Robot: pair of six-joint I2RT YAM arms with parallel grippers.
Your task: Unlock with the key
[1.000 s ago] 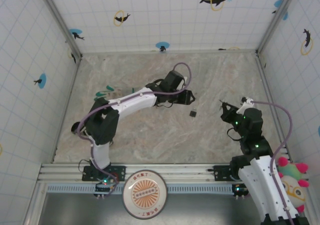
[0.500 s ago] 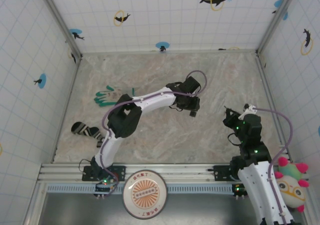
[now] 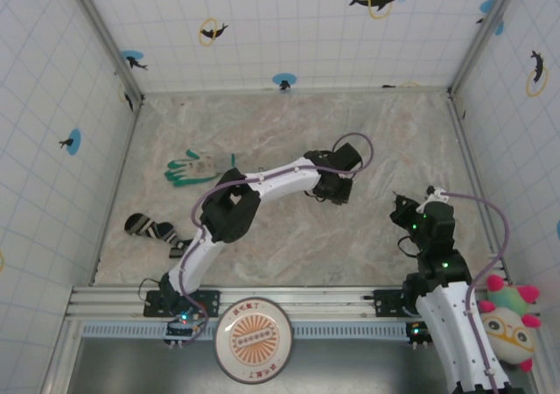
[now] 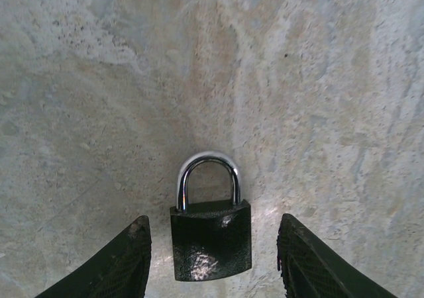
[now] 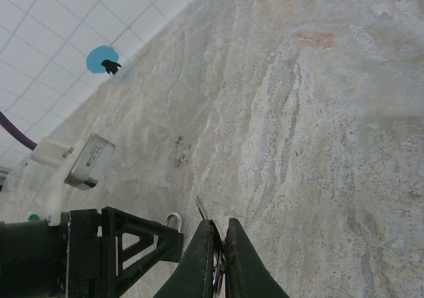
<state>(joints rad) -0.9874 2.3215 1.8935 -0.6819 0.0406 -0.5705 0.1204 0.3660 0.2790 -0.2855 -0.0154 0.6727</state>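
Note:
A black padlock with a silver shackle lies flat on the marbled table, shackle pointing away from the wrist. My left gripper is open and straddles the lock body, with a gap between each finger and the lock. From above, the left gripper covers the lock near the table's middle. My right gripper is shut on the key, whose blade sticks out past the fingertips. It hovers at the right, apart from the lock. The right wrist view catches the padlock's shackle beside the left gripper.
A green and white glove and a striped sandal lie on the left of the table. A plush toy sits outside the right rail, and a round disc sits below the front rail. Tiled walls enclose the table.
My left arm has come down until its gripper sits over the padlock, and its jaws have narrowed. The right gripper has drifted slightly toward the near edge, still holding the key.

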